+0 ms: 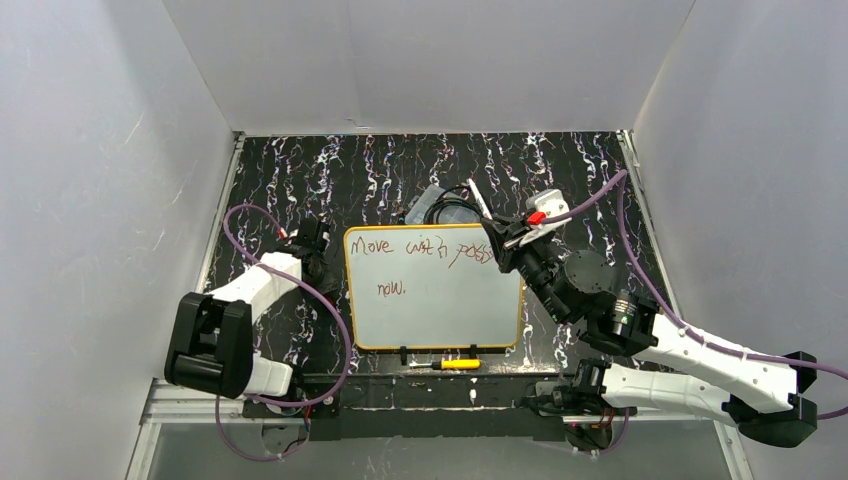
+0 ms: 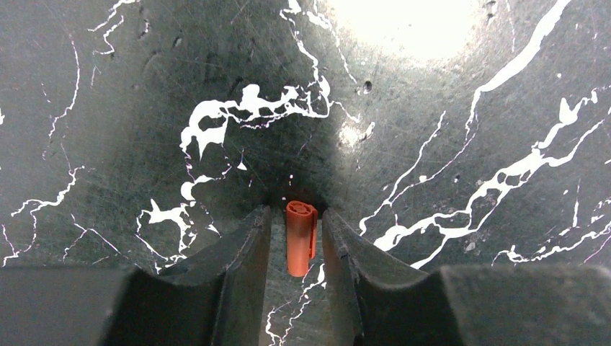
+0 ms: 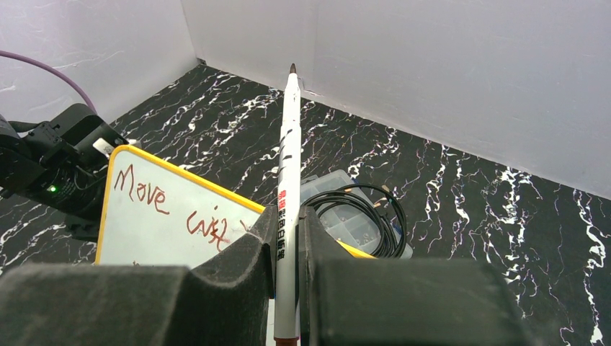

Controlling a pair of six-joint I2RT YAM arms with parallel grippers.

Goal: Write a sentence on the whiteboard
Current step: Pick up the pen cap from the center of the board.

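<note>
Near complete: sentence (image 1: 420, 248) in two scrawled lines on whiteboard (image 1: 440, 315), propped at a slant between arms; right claw (image 3: 287, 234) clamped on uncapped marker (image 3: 289, 144), tip clear of board; left claw (image 2: 295, 211) slightly parted around orange cap (image 2: 301, 249); recapping probably left.

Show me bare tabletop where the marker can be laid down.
Free: the far-left table corner, behind the left gripper; the far-right corner, behind the right gripper holding the marker. Crowded: box and cable behind the whiteboard, pen along its near edge.
</note>
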